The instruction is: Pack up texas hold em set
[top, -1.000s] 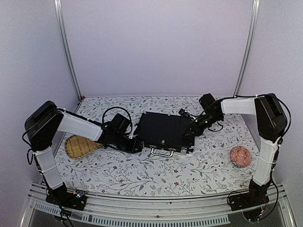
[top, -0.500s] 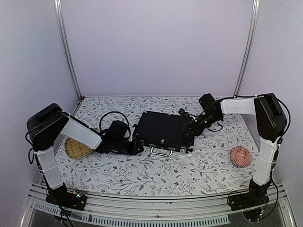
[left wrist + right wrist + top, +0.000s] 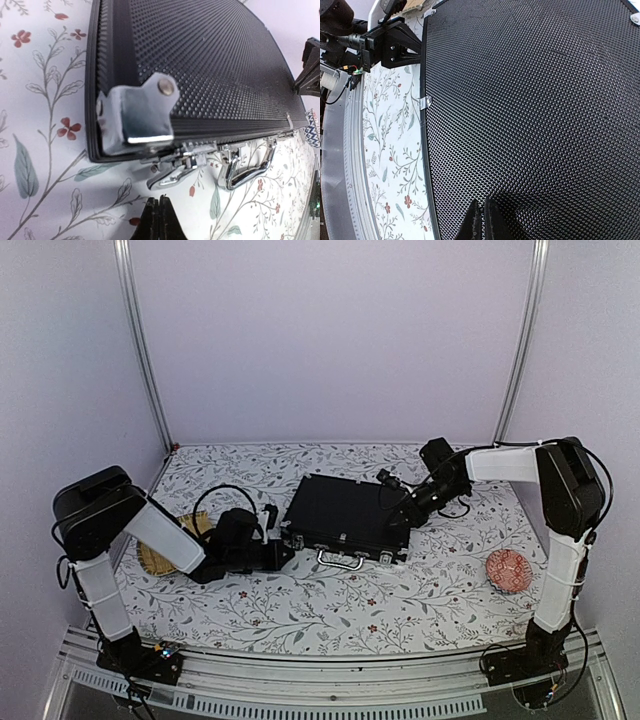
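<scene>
Centrally on the flower-patterned surface, the black case is shown lying flat with its lid down. Its silver handle is turned toward the arm bases.

The left gripper is seen low over the surface, just beside the near left corner of the case. In the left wrist view its fingers are pressed together with no gap, and nothing is held between them. They are aimed toward the metal corner cap of the case and stand apart from it. Along the front wall, to the right of that cap, a latch and the handle are visible.

The right gripper is placed at the far right side of the case, over the lid. In the right wrist view its fingers are likewise closed tip to tip, with nothing held, against the dimpled lid. Whether the tips touch the lid cannot be told.

A straw tray lies at the left edge of the surface, partly covered by the left arm. A red patterned bowl stands well apart from the case, near the right arm.
</scene>
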You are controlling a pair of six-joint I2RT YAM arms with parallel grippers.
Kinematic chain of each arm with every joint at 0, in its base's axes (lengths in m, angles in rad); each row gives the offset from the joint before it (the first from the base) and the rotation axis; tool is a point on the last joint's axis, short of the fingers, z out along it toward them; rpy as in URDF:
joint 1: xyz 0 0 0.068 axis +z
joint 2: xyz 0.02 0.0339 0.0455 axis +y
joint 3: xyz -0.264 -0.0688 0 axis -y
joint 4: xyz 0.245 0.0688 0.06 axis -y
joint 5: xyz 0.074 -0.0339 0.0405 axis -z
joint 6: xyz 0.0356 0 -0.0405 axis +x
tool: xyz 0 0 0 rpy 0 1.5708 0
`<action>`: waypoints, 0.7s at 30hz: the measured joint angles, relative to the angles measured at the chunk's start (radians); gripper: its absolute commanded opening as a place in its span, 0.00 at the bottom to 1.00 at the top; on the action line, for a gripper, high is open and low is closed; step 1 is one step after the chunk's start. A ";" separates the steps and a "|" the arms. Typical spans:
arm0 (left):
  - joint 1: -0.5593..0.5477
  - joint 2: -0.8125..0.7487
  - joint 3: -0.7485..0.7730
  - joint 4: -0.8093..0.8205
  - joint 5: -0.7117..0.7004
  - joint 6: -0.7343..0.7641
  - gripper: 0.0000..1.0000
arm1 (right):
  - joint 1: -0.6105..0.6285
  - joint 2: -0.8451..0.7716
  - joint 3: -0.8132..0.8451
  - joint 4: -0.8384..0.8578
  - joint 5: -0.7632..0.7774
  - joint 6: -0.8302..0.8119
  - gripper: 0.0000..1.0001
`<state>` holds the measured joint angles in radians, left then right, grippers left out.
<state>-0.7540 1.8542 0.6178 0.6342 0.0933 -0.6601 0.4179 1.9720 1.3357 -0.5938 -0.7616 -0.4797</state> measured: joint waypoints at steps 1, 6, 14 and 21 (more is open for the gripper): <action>-0.001 -0.018 -0.011 -0.005 -0.010 0.000 0.00 | 0.000 0.000 0.000 0.000 0.000 0.000 0.07; -0.012 -0.098 -0.034 -0.027 -0.042 -0.002 0.00 | 0.000 0.001 0.000 0.000 0.000 -0.003 0.07; -0.018 -0.028 0.070 -0.085 -0.072 0.021 0.00 | 0.000 0.005 0.002 0.001 -0.006 -0.007 0.07; -0.026 0.070 0.145 -0.108 -0.074 0.055 0.00 | -0.002 0.007 0.002 0.008 -0.007 -0.008 0.07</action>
<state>-0.7803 1.9244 0.7628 0.5259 0.0189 -0.6052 0.4164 1.9789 1.3380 -0.5861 -0.7689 -0.4873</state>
